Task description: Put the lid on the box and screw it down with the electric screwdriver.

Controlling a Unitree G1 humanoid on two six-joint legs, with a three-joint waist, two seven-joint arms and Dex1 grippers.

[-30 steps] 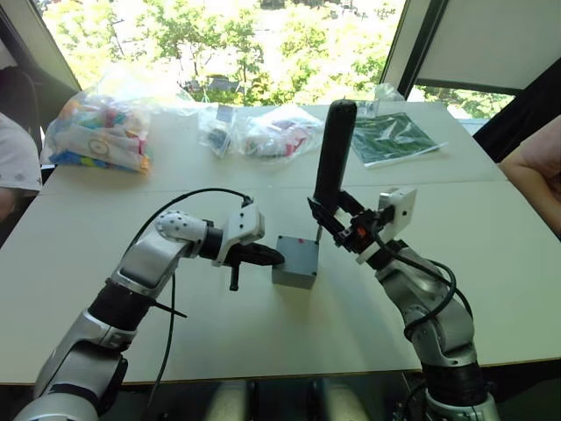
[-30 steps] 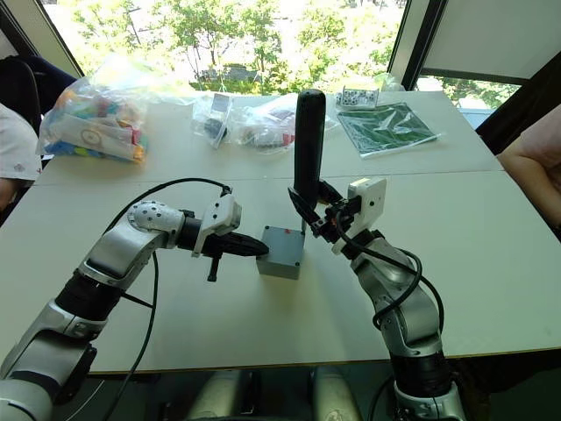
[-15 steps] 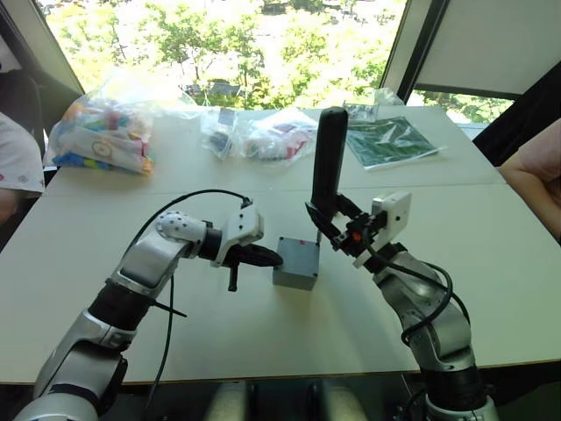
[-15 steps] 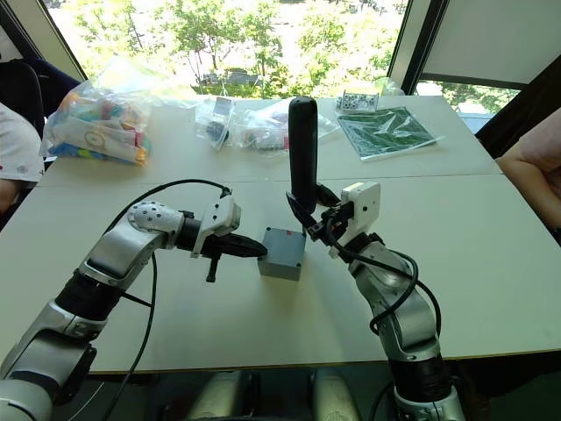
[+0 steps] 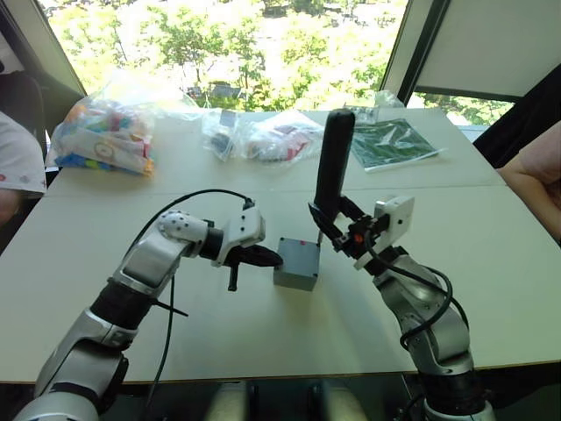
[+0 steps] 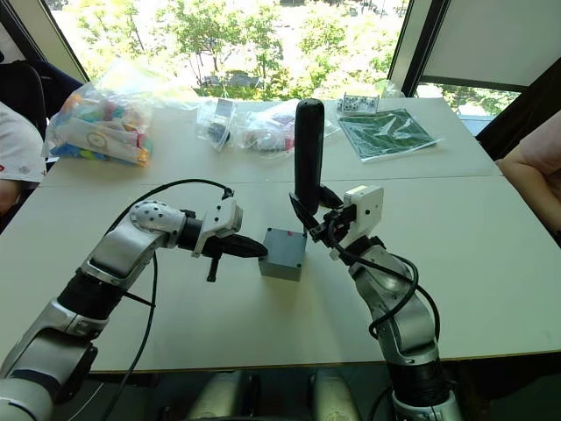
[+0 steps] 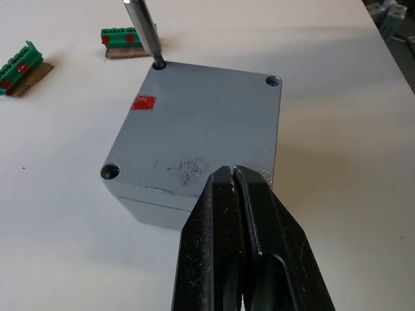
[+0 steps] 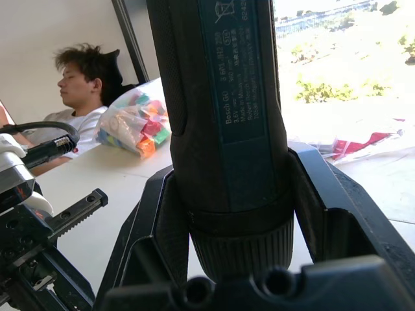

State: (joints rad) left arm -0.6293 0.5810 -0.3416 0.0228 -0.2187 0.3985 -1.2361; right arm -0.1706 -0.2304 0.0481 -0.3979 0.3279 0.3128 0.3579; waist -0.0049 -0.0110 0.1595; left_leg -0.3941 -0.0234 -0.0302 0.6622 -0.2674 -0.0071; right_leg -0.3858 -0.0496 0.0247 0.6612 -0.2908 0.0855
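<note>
The grey box (image 5: pixel 295 264) stands mid-table with the lid (image 7: pixel 207 123) lying flat on top of it; the top face carries a red mark and has screw holes in its corners. My left gripper (image 7: pixel 232 172) is shut, its tips resting on the lid's near edge (image 5: pixel 272 259). My right gripper (image 5: pixel 338 230) is shut on the electric screwdriver (image 5: pixel 333 167), which it holds upright. The thin metal bit (image 7: pixel 144 32) stands in a far corner hole of the lid. The tool's dark body (image 8: pixel 227 129) sits between the right fingers.
Bags of colourful parts (image 5: pixel 101 132) and clear bags (image 5: pixel 272 136) lie at the table's back, with a green sheet (image 5: pixel 390 140) at back right. Small green terminal blocks (image 7: pixel 126 39) lie just beyond the box. A person (image 5: pixel 17 167) sits at the left; another person's arm (image 5: pixel 535 171) rests at the right.
The screwdriver swayed slightly left and back upright with my right arm, its bit staying at the box's far corner. My left gripper has stayed put.
</note>
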